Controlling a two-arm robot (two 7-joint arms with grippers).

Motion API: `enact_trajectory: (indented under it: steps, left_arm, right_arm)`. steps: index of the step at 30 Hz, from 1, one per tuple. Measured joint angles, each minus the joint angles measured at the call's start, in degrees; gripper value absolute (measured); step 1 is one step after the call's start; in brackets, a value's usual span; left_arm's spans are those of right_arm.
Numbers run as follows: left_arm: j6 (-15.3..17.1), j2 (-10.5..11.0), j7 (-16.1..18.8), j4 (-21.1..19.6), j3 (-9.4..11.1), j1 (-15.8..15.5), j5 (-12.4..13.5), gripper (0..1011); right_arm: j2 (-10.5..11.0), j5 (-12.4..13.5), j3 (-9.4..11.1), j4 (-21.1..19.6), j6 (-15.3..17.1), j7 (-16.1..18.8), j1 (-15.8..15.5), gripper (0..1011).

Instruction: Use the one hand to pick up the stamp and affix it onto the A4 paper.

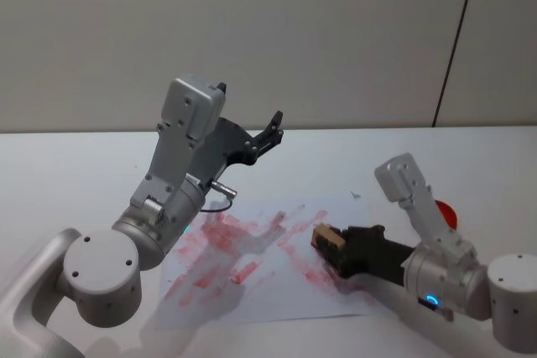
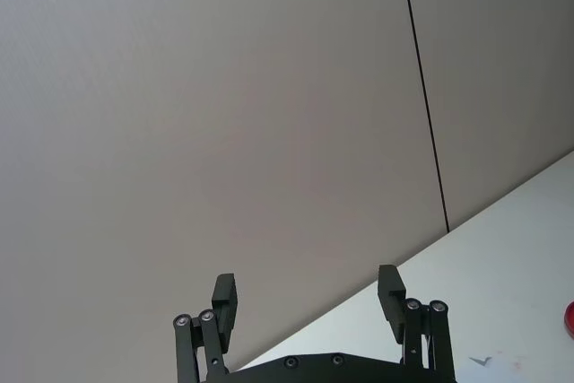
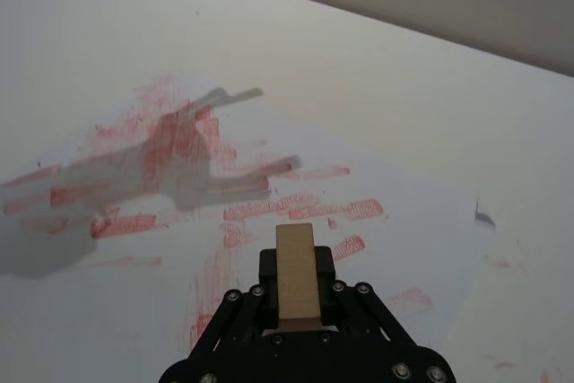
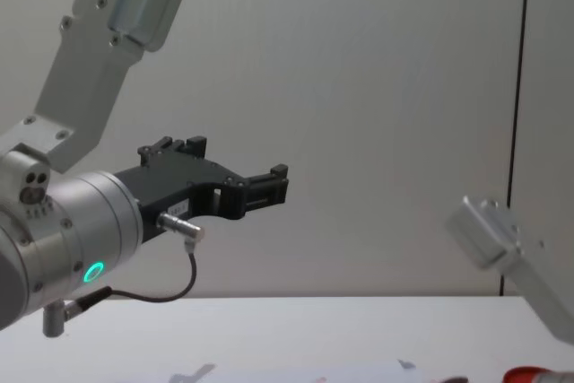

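- Wall (image 1: 252,31) takes up the whole back of the room: plain beige-grey, with one thin dark seam (image 1: 457,39) running down it on the right.
- Table (image 1: 75,165) is pale and bare-looking, and meets the wall in a straight line.
- Paper (image 1: 277,299) lies flat on the table in front of the robot, pretty much covered in red ink smears and bar-shaped prints. There's a grey arm shadow (image 3: 179,159) across its left half.
- Left gripper (image 2: 308,293) is parked high above the table's left side, pointing at the wall with its fingers spread wide and nothing between them.
- Right gripper (image 1: 344,253) is down low over the right part of the paper, clamped tight on the stamp.
- Stamp (image 3: 295,271) is a light wooden block sticking out past the fingers, over at the smeared sheet. Honestly can't tell if it's touching the paper.
- Small red thing (image 1: 446,211) sits on the table off the paper's right side, half hidden behind the right arm.
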Motion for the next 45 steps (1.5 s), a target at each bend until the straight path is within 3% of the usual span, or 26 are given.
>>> enact_trajectory:
  steps: [11,22,33,45]
  left_arm:
    - [0.0,0.0,0.0,0.0,0.0,0.0,0.0,1001]
    - [0.0,0.0,0.0,0.0,0.0,0.0,0.0,1001]
    - [0.0,0.0,0.0,0.0,0.0,0.0,0.0,1001]
    - [0.0,0.0,0.0,0.0,0.0,0.0,0.0,1001]
  right_arm:
    - [0.4,5.9,1.7,-4.8,-3.2,-3.3,0.0,220]
    - [4.5,10.0,5.3,-10.8,-3.0,-8.6,-2.8,220]
    - [9.3,10.8,8.4,-13.2,0.6,-12.8,-6.5,220]
    - [9.9,8.7,8.7,-10.6,2.2,-14.0,-6.0,220]
